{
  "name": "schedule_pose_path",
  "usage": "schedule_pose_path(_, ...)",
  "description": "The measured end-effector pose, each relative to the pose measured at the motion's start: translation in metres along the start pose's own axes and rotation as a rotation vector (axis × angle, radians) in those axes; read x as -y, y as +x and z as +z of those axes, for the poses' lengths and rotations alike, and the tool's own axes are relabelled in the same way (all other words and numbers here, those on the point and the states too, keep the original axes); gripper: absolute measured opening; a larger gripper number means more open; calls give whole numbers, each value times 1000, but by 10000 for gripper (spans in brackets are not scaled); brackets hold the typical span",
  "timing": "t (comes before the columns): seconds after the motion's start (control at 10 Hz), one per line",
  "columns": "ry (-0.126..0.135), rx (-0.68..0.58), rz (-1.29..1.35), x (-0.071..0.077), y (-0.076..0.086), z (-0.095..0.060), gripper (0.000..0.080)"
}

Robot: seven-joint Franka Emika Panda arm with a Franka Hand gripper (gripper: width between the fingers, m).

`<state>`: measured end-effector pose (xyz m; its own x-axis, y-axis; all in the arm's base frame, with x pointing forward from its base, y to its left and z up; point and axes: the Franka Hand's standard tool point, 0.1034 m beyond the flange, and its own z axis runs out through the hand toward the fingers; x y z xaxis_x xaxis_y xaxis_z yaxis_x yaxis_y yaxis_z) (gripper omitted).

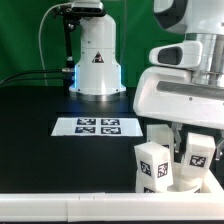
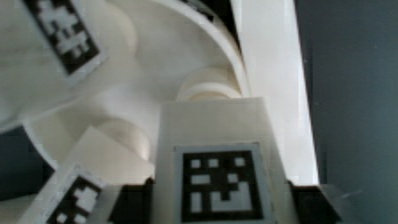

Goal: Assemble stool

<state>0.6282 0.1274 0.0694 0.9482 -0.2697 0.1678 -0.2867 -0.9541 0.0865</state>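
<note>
Stool (image 1: 170, 165) beside corner rail (image 1: 60, 208).

A dark bench (image 1: 40, 130) fills the left and middle of the exterior frame. The marker board (image 1: 97, 126), flat and white with four square black-and-white tags, lies on it at the centre. A long white rail (image 1: 60, 208) runs along the lower edge.

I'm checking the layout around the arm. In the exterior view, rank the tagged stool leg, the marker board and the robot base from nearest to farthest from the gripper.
1. Stool leg: right beside the gripper, on its exterior-view left, low in the picture.
2. Marker board: flat on the black table, further toward the exterior view's left.
3. Robot base: farthest, at the back of the table.
</note>
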Motion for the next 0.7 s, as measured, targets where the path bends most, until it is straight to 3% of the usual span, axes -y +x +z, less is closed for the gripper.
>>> schedule_pose_path(0.2, -27, -14, 6, 2, -4, 0, 333)
schedule_pose_path(0.7, -27, -14, 6, 2, -4, 0, 338)
